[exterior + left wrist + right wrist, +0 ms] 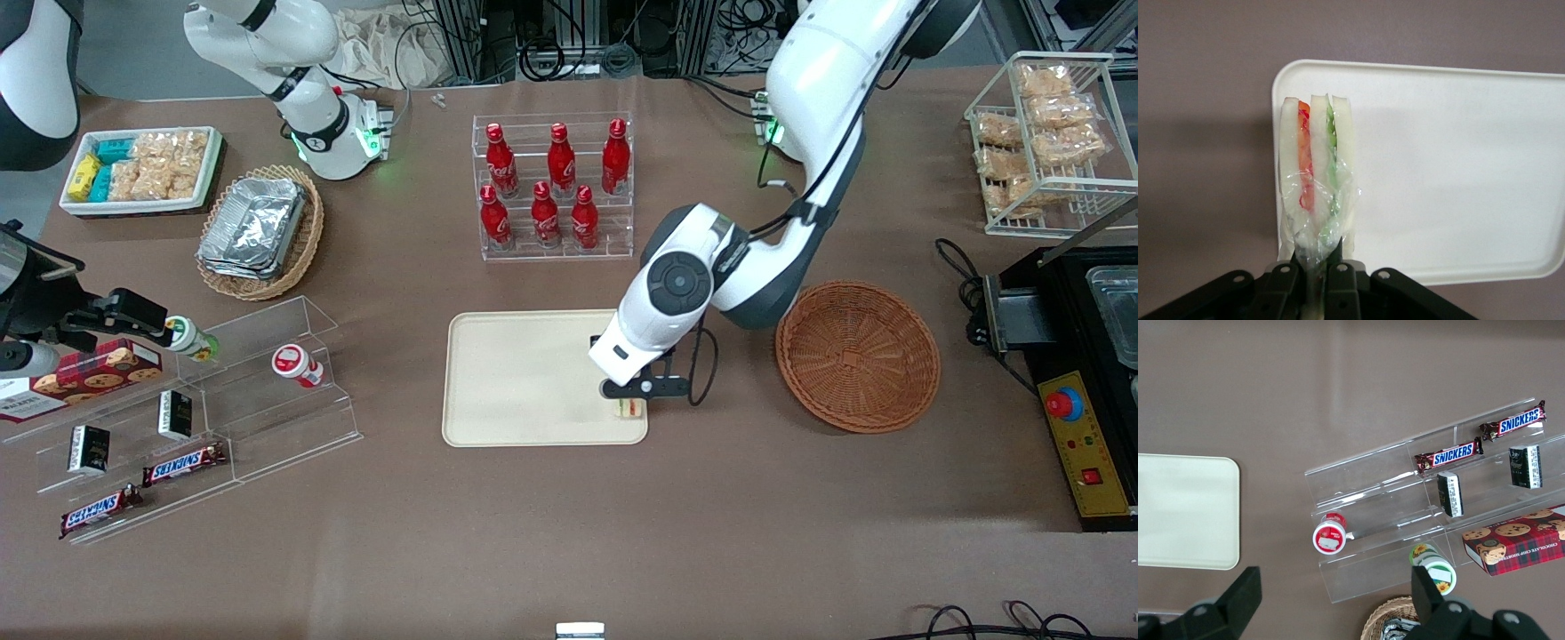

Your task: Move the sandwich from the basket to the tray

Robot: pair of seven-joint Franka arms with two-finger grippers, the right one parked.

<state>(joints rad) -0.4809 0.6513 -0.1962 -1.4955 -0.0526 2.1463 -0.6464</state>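
Note:
The sandwich point(630, 408) is a small clear-wrapped wedge with pale bread and red and green filling. My left gripper point(633, 397) is shut on it, over the corner of the cream tray point(516, 382) nearest the front camera and the basket. In the left wrist view the sandwich point(1317, 167) stands between the fingers point(1286, 280), pinched at its wrapped end, above the tray's corner point(1458, 153). The reddish-brown wicker basket point(858, 356) lies beside the tray toward the working arm's end and holds nothing.
A clear rack of red bottles point(553, 187) stands farther from the front camera than the tray. A tan basket with foil containers point(260, 229), a white snack bin point(142, 169) and a clear stepped shelf point(204, 409) lie toward the parked arm's end. A black control box point(1080, 391) lies past the basket.

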